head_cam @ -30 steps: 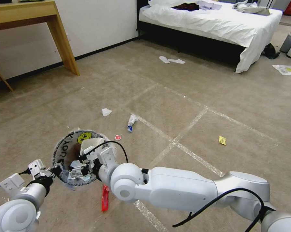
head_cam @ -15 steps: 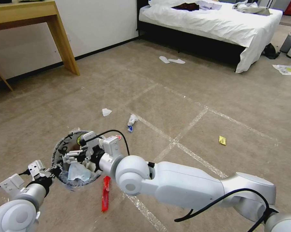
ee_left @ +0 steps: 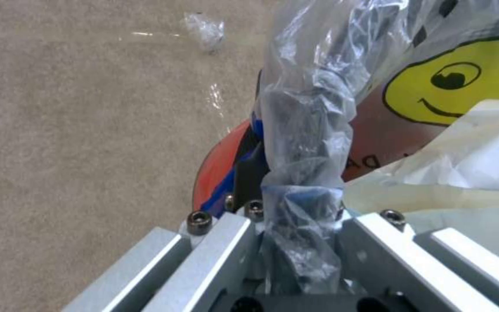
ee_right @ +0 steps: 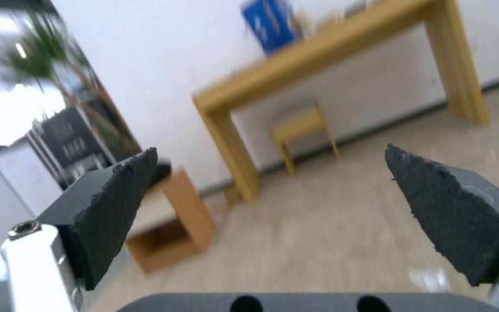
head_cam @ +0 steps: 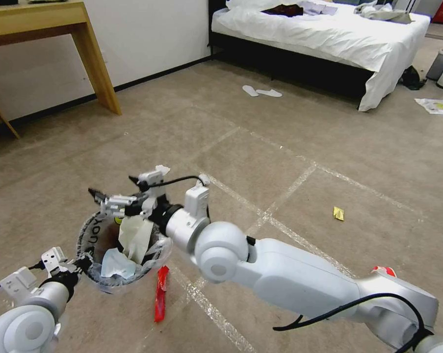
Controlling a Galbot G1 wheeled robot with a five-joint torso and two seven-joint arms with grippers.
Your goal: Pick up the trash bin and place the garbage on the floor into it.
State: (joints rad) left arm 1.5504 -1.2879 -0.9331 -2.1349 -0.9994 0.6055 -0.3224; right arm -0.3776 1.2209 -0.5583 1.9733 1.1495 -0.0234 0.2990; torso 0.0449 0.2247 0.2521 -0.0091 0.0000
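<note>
Carpeted floor (head_cam: 280, 147), left gripper (ee_left: 296, 242) fingers clamping trash bin (head_cam: 91, 235) rim, right gripper (ee_right: 273, 208) fingers wide.

One trash bin (head_cam: 99, 245), two grippers, one red wrapper (head_cam: 160, 293), one yellow wrapper (head_cam: 338, 213), two white slippers (head_cam: 260, 91) (side by side near the bed (head_cam: 329, 34)), one wooden table (head_cam: 44, 24).

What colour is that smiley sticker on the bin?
Yellow with black outlines, clearest in the left wrist view: smiley sticker on the trash bin.

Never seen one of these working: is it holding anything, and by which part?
The left gripper holds the trash bin by its liner-covered rim; the right gripper is open and holds nothing.
</note>
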